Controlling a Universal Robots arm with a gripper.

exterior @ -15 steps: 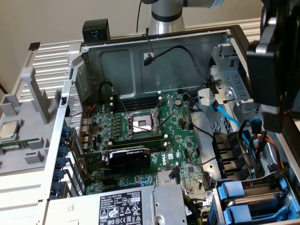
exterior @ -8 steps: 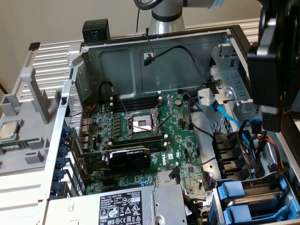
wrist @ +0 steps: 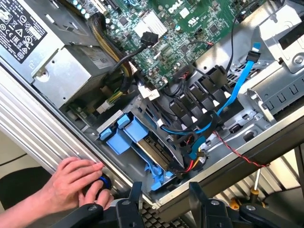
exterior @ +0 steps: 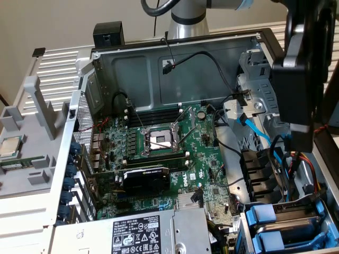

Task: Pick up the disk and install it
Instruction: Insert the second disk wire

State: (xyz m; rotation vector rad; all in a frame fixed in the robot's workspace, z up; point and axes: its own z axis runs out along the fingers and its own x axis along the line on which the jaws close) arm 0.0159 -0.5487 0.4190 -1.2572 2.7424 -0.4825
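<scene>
My gripper (wrist: 165,189) hovers above the corner of the open computer case that holds the drive bay. Its two black fingers (wrist: 135,197) stand apart with nothing between them. In the exterior view the gripper (exterior: 300,135) hangs as a black bulk over the case's right side. Two blue carrier fronts (wrist: 124,134) sit side by side in the drive bay (exterior: 275,227) below it. The disk itself is hidden, and I cannot tell whether either carrier holds it.
A person's hand (wrist: 71,184) rests at the edge of the ribbed table beside the bay, its fingers on a small blue-black round part (wrist: 103,181). A grey power-supply box (wrist: 52,52) lies beside the bay. Blue data cables (wrist: 237,85), black connectors and the motherboard (exterior: 159,143) crowd the inside.
</scene>
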